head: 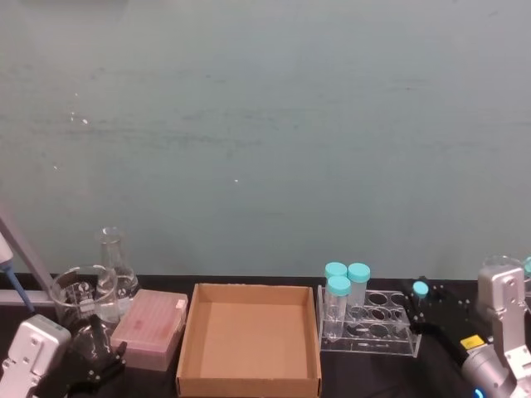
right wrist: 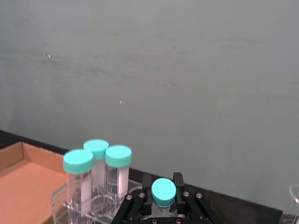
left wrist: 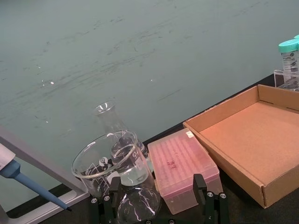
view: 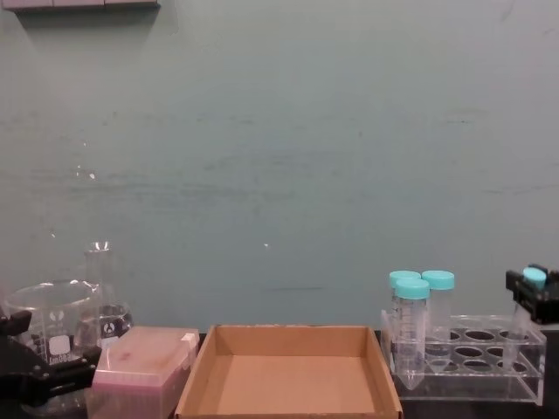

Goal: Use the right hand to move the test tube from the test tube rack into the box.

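At the far left the left tool (head: pixel 93 365) sits low over the front edge of the black bench (head: pixel 365 377), its black fingers (left wrist: pixel 207 198) spread wide with nothing clamped. Just behind it stand a wide clear glass beaker (head: pixel 79 294) and a clear glass conical flask (head: pixel 114 261), close together. Next along lies a pink translucent plastic box with a lid (head: pixel 151 329), just beside the shallow brown cardboard box (head: pixel 249 336). Right of that is the clear acrylic test tube rack (head: pixel 373 336), with three fat clear tubes with large teal caps (head: pixel 347 286) clustered at its left end. At the rack's right end the slim clear test tube with a small teal cap (head: pixel 421 289) is being lifted out of a hole, leaning a little. The right tool (right wrist: pixel 163 207), black and two-fingered on a silver-grey arm, is closed around the tube just under the cap.
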`<state>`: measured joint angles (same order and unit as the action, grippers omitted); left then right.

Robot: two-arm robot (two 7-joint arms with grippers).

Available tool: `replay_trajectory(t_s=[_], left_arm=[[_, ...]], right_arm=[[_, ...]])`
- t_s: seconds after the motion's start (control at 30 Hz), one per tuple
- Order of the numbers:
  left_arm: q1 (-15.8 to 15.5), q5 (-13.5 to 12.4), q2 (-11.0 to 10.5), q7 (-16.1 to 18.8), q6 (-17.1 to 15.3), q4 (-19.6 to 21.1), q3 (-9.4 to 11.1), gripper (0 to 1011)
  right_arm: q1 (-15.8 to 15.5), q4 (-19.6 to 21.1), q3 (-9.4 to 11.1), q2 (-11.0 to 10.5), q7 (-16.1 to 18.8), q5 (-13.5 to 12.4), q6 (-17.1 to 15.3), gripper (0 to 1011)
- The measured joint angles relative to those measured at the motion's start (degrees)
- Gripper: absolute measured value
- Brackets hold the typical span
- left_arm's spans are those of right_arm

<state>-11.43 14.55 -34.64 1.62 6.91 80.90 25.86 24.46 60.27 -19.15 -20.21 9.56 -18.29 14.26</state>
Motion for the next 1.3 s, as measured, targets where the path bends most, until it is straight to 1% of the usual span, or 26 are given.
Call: replay_trajectory(t_s=[0.13, 0.2, 0.23, 0.3, 0.33, 0.5, 0.63, 0.77, 0.8, 0.87, 0.9, 0.93, 1.0, 1.07, 1.1, 1.17, 1.2, 1.27, 1.3], left_arm=[[0.00, 0.00, 0.00, 0.00, 0.00, 0.00, 0.00, 1000], [0.00, 0.00, 0.00, 0.00, 0.00, 0.00, 0.00, 1000], [0.00, 0.00, 0.00, 0.00, 0.00, 0.00, 0.00, 1000], [0.00, 0.00, 0.00, 0.00, 0.00, 0.00, 0.00, 1000], [0.00, 0.00, 0.00, 0.00, 0.00, 0.00, 0.00, 1000], [0.00, 0.00, 0.00, 0.00, 0.00, 0.00, 0.00, 1000], [0.00, 0.00, 0.00, 0.00, 0.00, 0.00, 0.00, 1000], [0.00, 0.00, 0.00, 0.00, 0.00, 0.00, 0.00, 1000], [0.00, 0.00, 0.00, 0.00, 0.00, 0.00, 0.00, 1000], [0.00, 0.00, 0.00, 0.00, 0.00, 0.00, 0.00, 1000], [0.00, 0.00, 0.00, 0.00, 0.00, 0.00, 0.00, 1000], [0.00, 0.00, 0.00, 0.00, 0.00, 0.00, 0.00, 1000], [0.00, 0.00, 0.00, 0.00, 0.00, 0.00, 0.00, 1000], [0.00, 0.00, 0.00, 0.00, 0.00, 0.00, 0.00, 1000], [0.00, 0.00, 0.00, 0.00, 0.00, 0.00, 0.00, 1000], [0.00, 0.00, 0.00, 0.00, 0.00, 0.00, 0.00, 1000], [0.00, 0.00, 0.00, 0.00, 0.00, 0.00, 0.00, 1000], [0.00, 0.00, 0.00, 0.00, 0.00, 0.00, 0.00, 1000], [0.00, 0.00, 0.00, 0.00, 0.00, 0.00, 0.00, 1000]], right_arm=[[-0.85, 2.94, 1.26, -0.37, 0.59, -0.56, -0.55, 274], [-1.53, 5.54, 2.14, -0.87, 1.08, -1.03, -0.98, 274], [-1.96, 7.46, 2.81, -1.20, 1.44, -1.44, -1.20, 274], [-2.29, 9.21, 3.41, -1.50, 1.80, -1.78, -1.33, 274], [-2.52, 10.94, 4.00, -1.76, 2.26, -2.15, -1.41, 274], [-2.43, 14.56, 5.03, -2.14, 3.83, -2.47, -1.34, 274], [-1.17, 15.69, 4.95, -1.74, 5.24, -1.92, -0.76, 274], [0.69, 15.79, 3.88, -0.58, 6.49, -0.79, -0.54, 274], [1.49, 15.66, 3.32, 0.06, 6.99, -0.29, -0.58, 274], [2.34, 15.35, 2.67, 0.79, 7.48, 0.20, -0.92, 274], [3.23, 14.90, 1.91, 1.66, 7.96, 0.64, -1.50, 274], [3.23, 14.90, 1.91, 1.66, 7.96, 0.64, -1.50, 274], [4.96, 13.53, 0.40, 3.57, 8.88, 1.31, -3.33, 274], [5.81, 12.62, -0.50, 4.52, 9.47, 1.66, -4.37, 274], [6.64, 11.41, -1.41, 5.59, 10.08, 1.91, -5.58, 274], [7.29, 10.45, -2.13, 6.46, 10.64, 2.19, -6.58, 274], [8.01, 9.04, -2.88, 7.40, 11.04, 2.63, -7.37, 274], [8.71, 7.49, -3.49, 8.43, 11.40, 3.00, -7.84, 274], [9.38, 5.92, -3.98, 9.49, 11.83, 3.30, -7.72, 274]])
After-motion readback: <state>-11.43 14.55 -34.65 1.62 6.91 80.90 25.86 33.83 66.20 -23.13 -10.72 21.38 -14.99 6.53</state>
